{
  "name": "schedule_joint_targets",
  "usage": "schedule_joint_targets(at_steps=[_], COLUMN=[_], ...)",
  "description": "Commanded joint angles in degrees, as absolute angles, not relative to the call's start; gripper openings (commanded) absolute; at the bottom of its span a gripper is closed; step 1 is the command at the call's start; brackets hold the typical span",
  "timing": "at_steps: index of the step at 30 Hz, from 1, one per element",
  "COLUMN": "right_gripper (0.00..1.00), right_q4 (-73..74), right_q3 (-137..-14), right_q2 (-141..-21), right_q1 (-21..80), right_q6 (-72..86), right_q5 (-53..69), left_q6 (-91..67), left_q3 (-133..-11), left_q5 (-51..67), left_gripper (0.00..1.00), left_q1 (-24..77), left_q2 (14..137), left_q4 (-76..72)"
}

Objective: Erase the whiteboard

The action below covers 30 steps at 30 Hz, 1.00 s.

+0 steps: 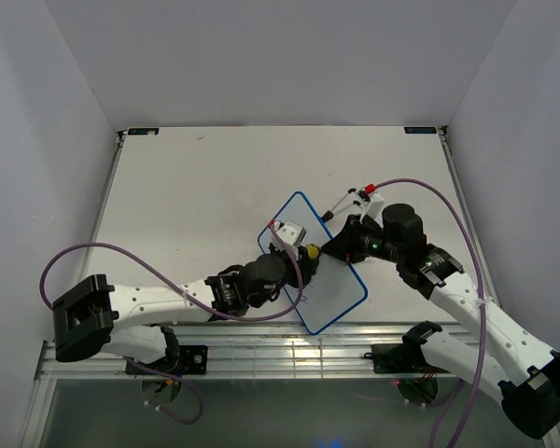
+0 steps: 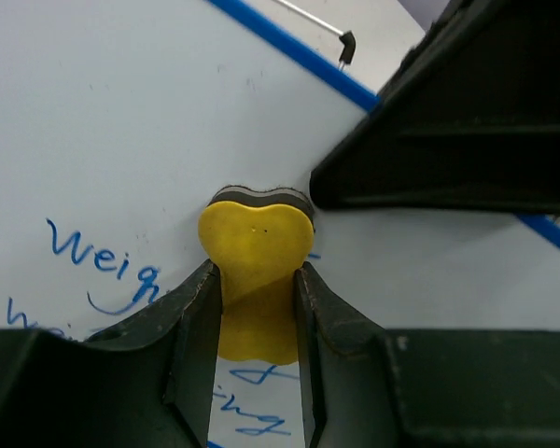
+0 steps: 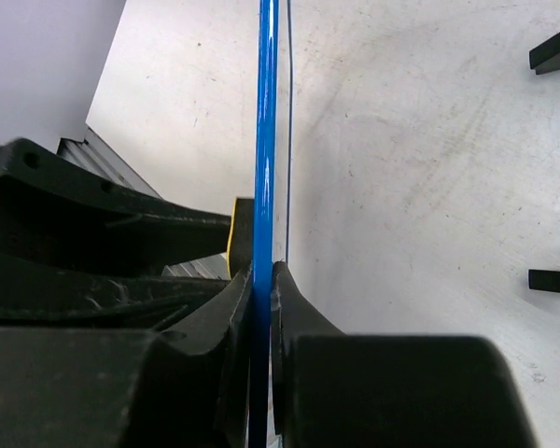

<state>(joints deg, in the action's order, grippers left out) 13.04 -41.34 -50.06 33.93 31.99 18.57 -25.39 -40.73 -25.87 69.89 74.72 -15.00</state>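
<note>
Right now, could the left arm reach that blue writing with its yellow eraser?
Probably yes: the eraser sits in the left gripper against the whiteboard, beside the blue writing, nothing between them.

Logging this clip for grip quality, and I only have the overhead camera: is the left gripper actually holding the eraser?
Observer: Yes. The left wrist view shows the left gripper shut on a yellow heart-shaped eraser, its dark end against the whiteboard.
Operator: Any writing left on it?
Observer: Yes, blue handwriting sits beside and below the eraser, not yet wiped.
Operator: And what is the right gripper doing?
Observer: The right wrist view shows the right gripper pinching the whiteboard's blue edge, one finger on each side.
</note>
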Motion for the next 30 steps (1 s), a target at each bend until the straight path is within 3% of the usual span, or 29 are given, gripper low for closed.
schedule_joint_targets(at_steps=[1,5,12,30], right_gripper=[0.08,0.08,0.08,0.08], right_q4=[-7.6,-10.2,-12.3,-7.6], right_q3=[-46.3,-45.1,-43.7,-43.2], right_q2=[-46.8,-47.5,-47.4,-47.5], right_q1=[36.7,36.7,36.7,36.7], right_q6=[37.1,38.6,40.5,40.1], right_q5=[32.1,35.5,34.8,26.7], left_q6=[-26.0,-25.7,-24.2,-24.9], left_q3=[-36.7,-37.9,-42.2,-45.6], left_q5=[-21.5,-26.4,-23.9,-25.9], left_gripper=[0.08,0.1,0.09,0.07], left_q1=[71.2,69.9,64.9,72.1], left_q2=[75.1,74.0,73.5,77.2], left_q4=[-12.5,-9.3,-7.8,-7.6])
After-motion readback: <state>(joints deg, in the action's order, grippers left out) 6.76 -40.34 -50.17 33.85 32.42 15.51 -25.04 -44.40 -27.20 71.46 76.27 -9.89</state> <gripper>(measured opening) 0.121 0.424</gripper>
